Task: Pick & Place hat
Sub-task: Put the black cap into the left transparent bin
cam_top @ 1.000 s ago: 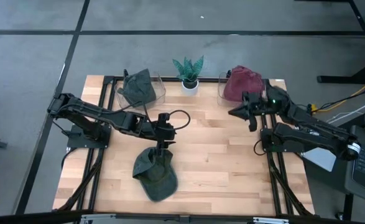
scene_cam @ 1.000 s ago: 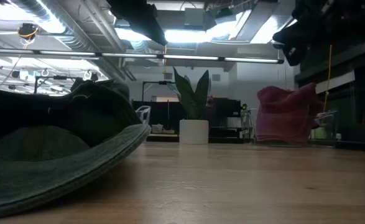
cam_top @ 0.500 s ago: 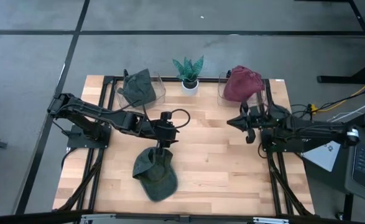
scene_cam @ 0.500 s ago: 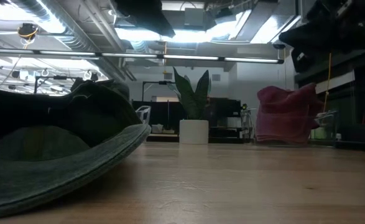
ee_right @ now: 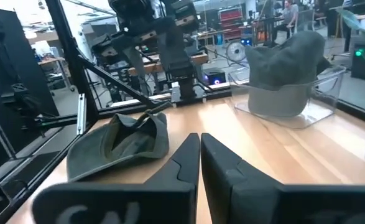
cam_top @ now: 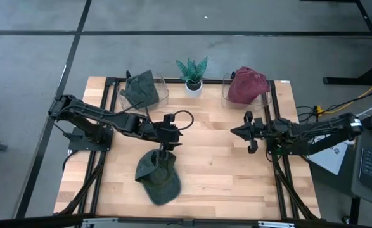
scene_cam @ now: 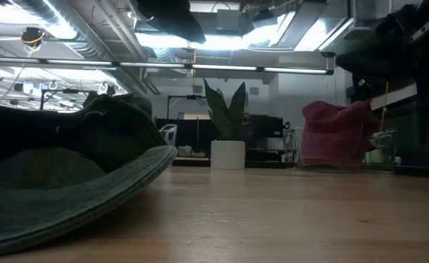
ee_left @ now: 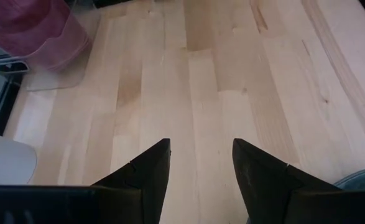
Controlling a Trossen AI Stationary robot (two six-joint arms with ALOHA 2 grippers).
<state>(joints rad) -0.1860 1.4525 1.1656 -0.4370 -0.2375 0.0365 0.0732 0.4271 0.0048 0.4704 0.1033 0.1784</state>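
A dark green hat [cam_top: 156, 177] lies flat on the wooden table, near the near edge; it fills the left of the low view [scene_cam: 61, 179] and also shows in the right wrist view [ee_right: 123, 140]. My left gripper [cam_top: 166, 140] hangs open high above the table, beyond the hat's far edge; between its fingers [ee_left: 198, 168] only bare table shows. My right gripper [cam_top: 244, 132] is shut [ee_right: 199, 152] and held above the table's right part, pointing toward the green hat. A red hat [cam_top: 246, 85] sits in a clear bin.
A second green hat [cam_top: 141, 88] sits in a clear bin at the far left. A potted plant [cam_top: 192, 75] stands between the bins at the far edge. Bare wood [cam_top: 211, 158] lies between the two grippers. Cables [cam_top: 328, 114] run off the right side.
My right gripper has come down and moved toward the table's near edge, away from the red hat's bin, and its arm now lies stretched out low and level. The green hat has stayed where it was.
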